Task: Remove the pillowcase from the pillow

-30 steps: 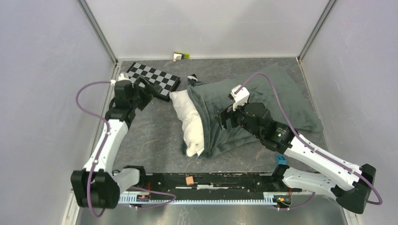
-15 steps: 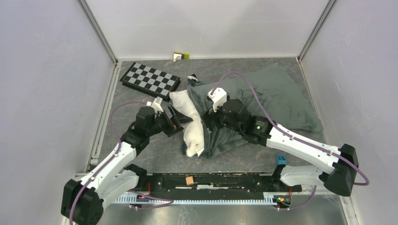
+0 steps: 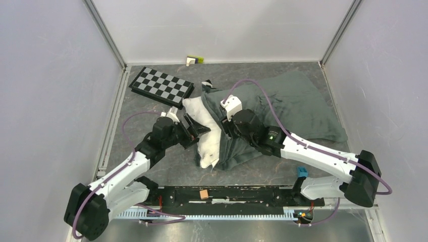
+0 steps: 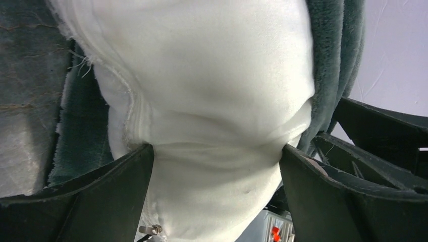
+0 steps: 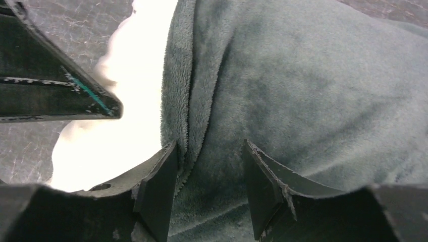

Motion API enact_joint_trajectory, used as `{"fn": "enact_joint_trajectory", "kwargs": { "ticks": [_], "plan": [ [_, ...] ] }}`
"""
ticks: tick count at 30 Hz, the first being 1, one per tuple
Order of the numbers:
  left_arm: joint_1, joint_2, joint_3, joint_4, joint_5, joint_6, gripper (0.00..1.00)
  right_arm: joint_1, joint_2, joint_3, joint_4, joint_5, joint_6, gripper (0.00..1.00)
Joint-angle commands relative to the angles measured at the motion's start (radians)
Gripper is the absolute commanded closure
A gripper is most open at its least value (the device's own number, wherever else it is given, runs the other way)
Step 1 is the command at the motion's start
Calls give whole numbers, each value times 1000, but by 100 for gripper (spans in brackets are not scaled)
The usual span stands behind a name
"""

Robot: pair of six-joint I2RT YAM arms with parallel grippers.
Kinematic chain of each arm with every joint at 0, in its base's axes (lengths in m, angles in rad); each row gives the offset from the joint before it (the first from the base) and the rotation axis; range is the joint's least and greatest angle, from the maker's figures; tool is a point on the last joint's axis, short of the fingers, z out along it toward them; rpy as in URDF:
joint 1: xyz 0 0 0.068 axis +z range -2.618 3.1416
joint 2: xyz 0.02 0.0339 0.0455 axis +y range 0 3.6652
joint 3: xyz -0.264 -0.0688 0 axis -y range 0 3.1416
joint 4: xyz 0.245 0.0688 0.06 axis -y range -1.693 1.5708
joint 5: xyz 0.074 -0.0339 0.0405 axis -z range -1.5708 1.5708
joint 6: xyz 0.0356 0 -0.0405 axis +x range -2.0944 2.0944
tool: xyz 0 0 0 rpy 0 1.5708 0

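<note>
While my left gripper (image 4: 217, 151) stands fully open astride the bare white end of the pillow (image 3: 208, 147), its fingers touching the stuffing on both sides without clamping it, my right gripper (image 5: 209, 151) has its jaws around the folded hem of the pillowcase (image 3: 298, 106). Whether they truly pinch the plush, I cannot tell. The bundle lies mid-table (image 3: 161, 164), and the cover, grey side out, trails toward the far right corner. I judge the job barely begun. Only one end of the pillow pokes out toward the left edge, and the bulk of it sits inside the cover. What is left is to clamp the pillow, secure the hem and draw the two apart.
</note>
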Motion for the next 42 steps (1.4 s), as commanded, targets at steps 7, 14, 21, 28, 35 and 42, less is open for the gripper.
{"fn": "enact_joint_trajectory", "kwargs": {
  "ticks": [7, 14, 21, 28, 35, 42],
  "plan": [
    [-44, 86, -16, 103, 6, -38, 0, 1, -52, -45, 58, -39, 0, 26],
    [-80, 209, 27, 161, 7, -45, 2, 22, 43, 15, -35, 16, -4, 29],
    [-70, 135, 31, 86, -111, 18, 75, 19, -9, -36, -96, 278, -8, 84],
    [163, 33, 81, -153, -65, 133, 98, -186, -160, -122, -149, 398, 27, 100],
    [402, -1, 145, -270, 63, 236, 98, -429, -391, -247, -41, 287, 11, 100],
    [399, 35, 181, -229, 202, 222, 98, -418, -373, -203, -1, -351, -60, 32]
  ]
}}
